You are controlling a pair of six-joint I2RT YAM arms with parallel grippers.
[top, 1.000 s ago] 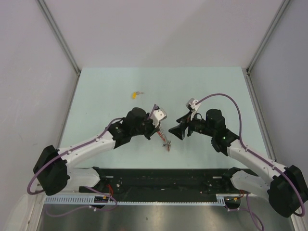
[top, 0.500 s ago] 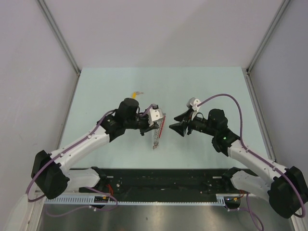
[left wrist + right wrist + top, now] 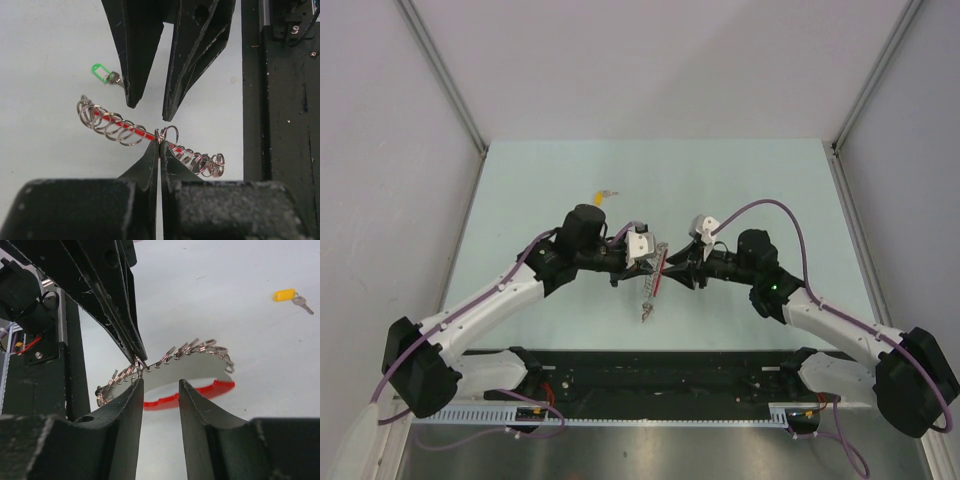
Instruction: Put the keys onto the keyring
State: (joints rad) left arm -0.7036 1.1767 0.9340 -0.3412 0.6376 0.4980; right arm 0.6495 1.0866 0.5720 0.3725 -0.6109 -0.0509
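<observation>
Left wrist view: the left tool (image 3: 159,144) is clenched on the keyring (image 3: 115,127); the right tool (image 3: 150,110) stands parted just beside it. The green key (image 3: 102,73) and the yellow key (image 3: 285,294) lie on the tabletop (image 3: 45,60).

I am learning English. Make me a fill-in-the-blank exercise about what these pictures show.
1. The left gripper is shut on the ____.
2. The key on the table in the left wrist view has a ____ head.
3. The key in the right wrist view has a ____ head.
Missing words: keyring; green; yellow.
</observation>
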